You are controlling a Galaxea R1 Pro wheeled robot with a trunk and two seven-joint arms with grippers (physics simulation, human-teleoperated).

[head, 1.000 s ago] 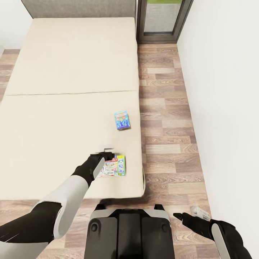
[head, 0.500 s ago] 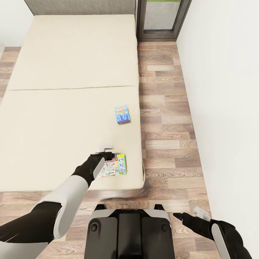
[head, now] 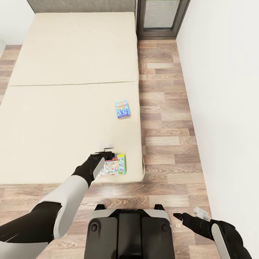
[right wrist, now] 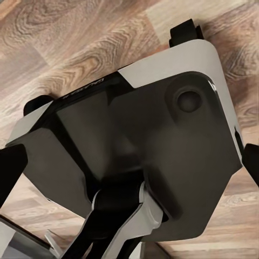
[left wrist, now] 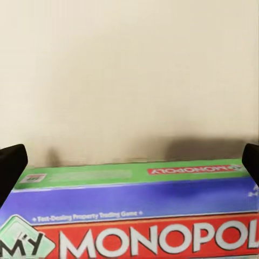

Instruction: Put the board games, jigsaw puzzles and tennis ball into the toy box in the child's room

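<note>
On the beige bed (head: pixel 64 108), a light blue board game (head: pixel 122 109) lies flat near the right edge. A second board game, a Monopoly box (head: pixel 117 165) with green, blue and red bands, sits over the bed's near right corner. My left gripper (head: pixel 108 154) is shut on it. In the left wrist view the box (left wrist: pixel 135 216) spans the gap between the two dark fingertips (left wrist: pixel 11 167) of the left gripper (left wrist: pixel 129 162). My right gripper (head: pixel 180 216) hangs low at the right over the floor, open and holding nothing.
Wood-plank floor (head: pixel 165 126) runs along the bed's right side to a white wall (head: pixel 223 90). A grey-framed window (head: pixel 160 18) stands at the far end beside the grey headboard. My own base (head: pixel 129 230) is just in front of the bed's near edge, and shows in the right wrist view (right wrist: pixel 140 135).
The whole view has shifted, so the camera has moved back from the bed. The bed and the light blue game sit higher in the picture. The Monopoly box has stayed with my left gripper.
</note>
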